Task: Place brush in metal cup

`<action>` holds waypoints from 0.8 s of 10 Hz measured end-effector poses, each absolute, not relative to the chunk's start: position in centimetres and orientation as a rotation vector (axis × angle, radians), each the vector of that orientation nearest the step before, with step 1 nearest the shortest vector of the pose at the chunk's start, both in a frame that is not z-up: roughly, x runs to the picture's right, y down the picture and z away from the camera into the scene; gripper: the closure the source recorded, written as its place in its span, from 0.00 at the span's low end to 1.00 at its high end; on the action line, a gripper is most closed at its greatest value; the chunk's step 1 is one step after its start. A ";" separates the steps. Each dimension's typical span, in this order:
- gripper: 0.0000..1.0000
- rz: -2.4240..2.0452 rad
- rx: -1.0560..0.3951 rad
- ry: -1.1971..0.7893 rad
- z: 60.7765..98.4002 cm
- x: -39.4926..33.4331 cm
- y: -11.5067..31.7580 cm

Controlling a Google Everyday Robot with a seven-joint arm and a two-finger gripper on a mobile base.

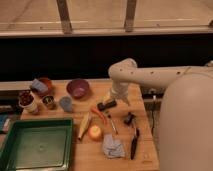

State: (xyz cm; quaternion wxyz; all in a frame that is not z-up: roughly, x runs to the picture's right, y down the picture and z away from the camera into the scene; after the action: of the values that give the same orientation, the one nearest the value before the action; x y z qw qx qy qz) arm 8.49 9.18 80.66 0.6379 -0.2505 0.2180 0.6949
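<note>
The brush [134,143], a long slender black stick, lies on the wooden table [145,155] at the front right, beside a blue cloth [113,147]. The metal cup [48,101], small and dark, stands at the left between a white cup with dark red contents [26,100] and a grey-blue cup [65,103]. My gripper [114,96] hangs from the white arm over the middle of the table, just above a flat black block [106,105]. It is closer to the brush than to the metal cup. It holds nothing that I can see.
A purple bowl [78,88] and an orange bowl [41,85] stand at the back left. A green tray [35,145] fills the front left. A corn cob [84,125], an orange fruit [95,132], a carrot [98,114] and a stubby black object [129,119] lie mid-table.
</note>
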 end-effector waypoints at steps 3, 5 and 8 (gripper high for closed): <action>0.20 1.612 -0.567 0.503 80.3 9.8 9.7; 0.20 1.615 -0.565 0.507 80.3 10.1 9.7; 0.20 1.590 -0.571 0.554 81.5 9.2 10.4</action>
State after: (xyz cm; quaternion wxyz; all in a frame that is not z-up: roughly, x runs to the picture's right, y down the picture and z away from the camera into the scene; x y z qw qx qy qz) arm 9.24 10.37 81.47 0.6302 -0.2493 0.2417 0.6944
